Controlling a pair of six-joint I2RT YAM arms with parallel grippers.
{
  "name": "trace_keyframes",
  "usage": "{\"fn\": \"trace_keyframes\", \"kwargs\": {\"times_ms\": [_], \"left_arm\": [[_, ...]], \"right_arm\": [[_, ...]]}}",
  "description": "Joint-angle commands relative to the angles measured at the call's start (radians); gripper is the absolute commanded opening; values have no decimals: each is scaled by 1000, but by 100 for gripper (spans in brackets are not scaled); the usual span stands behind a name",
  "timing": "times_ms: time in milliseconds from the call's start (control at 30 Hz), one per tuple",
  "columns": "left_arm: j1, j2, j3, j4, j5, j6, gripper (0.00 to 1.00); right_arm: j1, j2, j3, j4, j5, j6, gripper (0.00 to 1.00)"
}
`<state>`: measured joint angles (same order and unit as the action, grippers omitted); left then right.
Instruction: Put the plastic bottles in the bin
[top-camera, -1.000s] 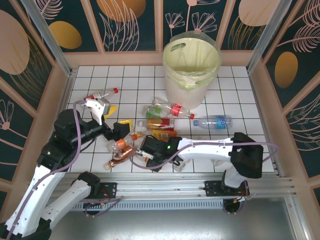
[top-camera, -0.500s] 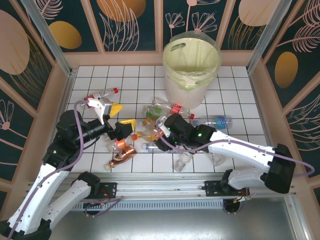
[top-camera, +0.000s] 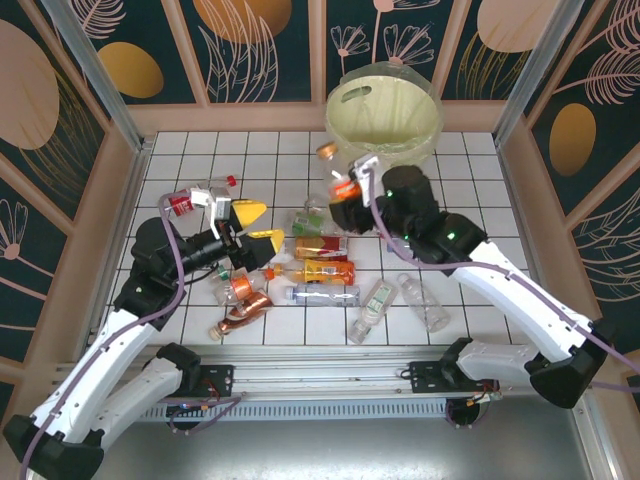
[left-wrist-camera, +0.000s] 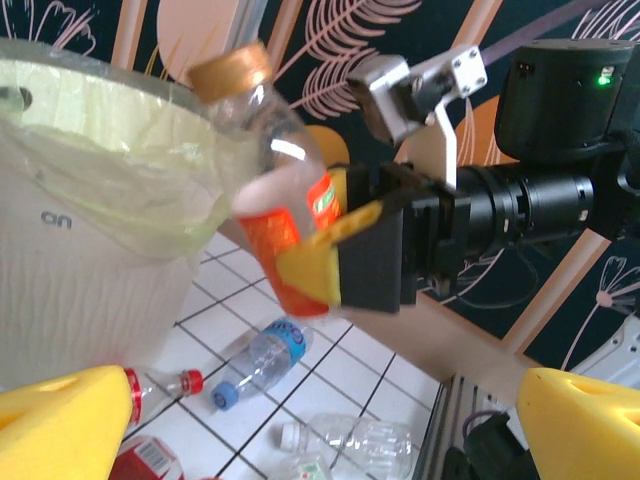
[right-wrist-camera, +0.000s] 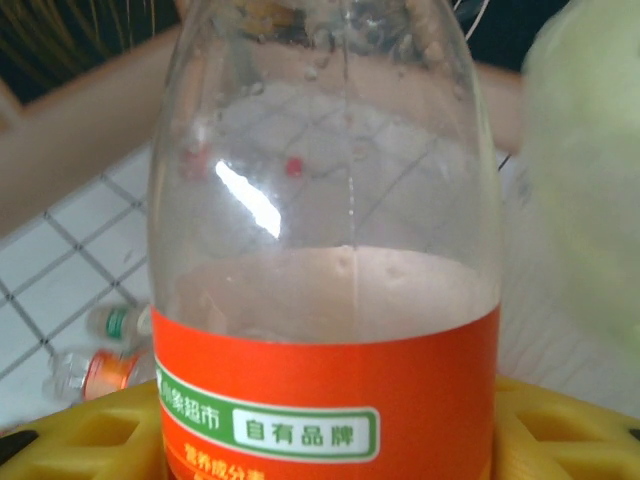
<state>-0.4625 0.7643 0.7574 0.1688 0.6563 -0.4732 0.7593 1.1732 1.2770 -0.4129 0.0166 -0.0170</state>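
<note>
- Right fingers (left-wrist-camera: 310, 275) pinch the orange-labelled bottle (left-wrist-camera: 280, 190) by its body — held high beside the bin (top-camera: 432, 120), apparently for dropping in.
- Left fingers (top-camera: 250, 211) are spread wide over the loose bottles (top-camera: 320, 270) — free for another.

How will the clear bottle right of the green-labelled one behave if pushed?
The clear bottle probably rolls: it lies sideways on smooth tiles. It looks empty, so likely light; its thin wall may dent when gripped.

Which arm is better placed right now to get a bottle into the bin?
Right. The right gripper is shut on an orange-labelled bottle raised beside the bin. The left gripper is open and empty, farther off by the loose bottles.
</note>
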Motion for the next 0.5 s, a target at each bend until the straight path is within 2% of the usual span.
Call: {"fn": "trace_keyframes", "kwargs": {"times_ms": [0,233,467], "left_arm": [[-4,17,-1,135,5,-60,98],[-4,42,-7,157,-21,-74,98],[-4,49,17,57,-62,-33,98]], "right_arm": [[-64,10,85,72,-27,-48,58],[-205,120,231,135,-34,-45,57],[-344,296,436,54,-32,-31,57]]}}
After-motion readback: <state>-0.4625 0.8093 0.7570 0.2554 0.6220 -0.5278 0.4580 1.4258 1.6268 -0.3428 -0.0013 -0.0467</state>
